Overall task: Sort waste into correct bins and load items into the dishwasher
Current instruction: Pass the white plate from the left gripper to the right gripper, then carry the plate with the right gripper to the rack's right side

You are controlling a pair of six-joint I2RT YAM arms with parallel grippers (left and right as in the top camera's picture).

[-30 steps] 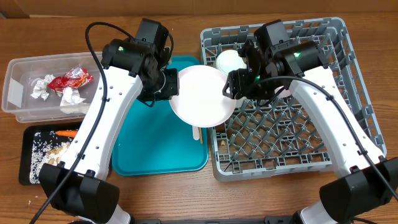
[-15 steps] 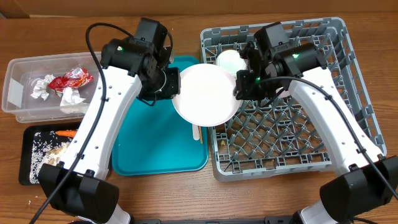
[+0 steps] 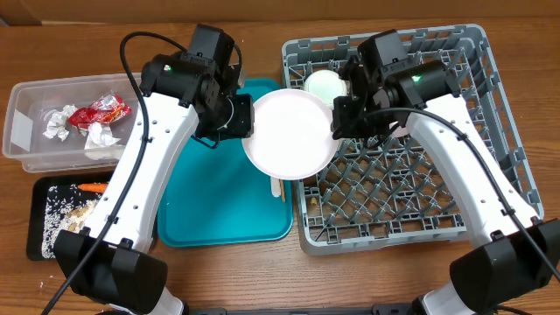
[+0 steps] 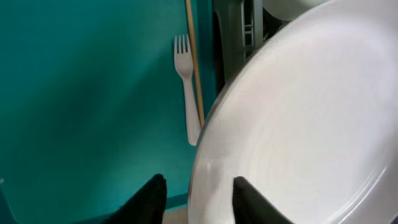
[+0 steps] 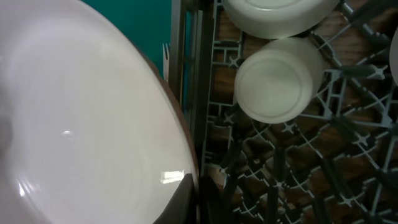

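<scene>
Waste (image 3: 101, 111) binned; bowl (image 5: 280, 15), cup (image 5: 278, 79) in rack (image 3: 437, 201). Mid-frame plate (image 3: 289, 133) pinched by right gripper; left gripper letting go. Fork (image 4: 186, 93), chopstick (image 4: 194, 62) pending on tray (image 3: 210, 210).

The left arm (image 3: 140, 175) and right arm (image 3: 477, 179) wear glossy white shells between black joint housings, each with a small green light (image 3: 179, 63). Thin black cables (image 3: 125, 54) loop alongside. The left wrist's fingers (image 4: 149, 200) are matte black.
</scene>
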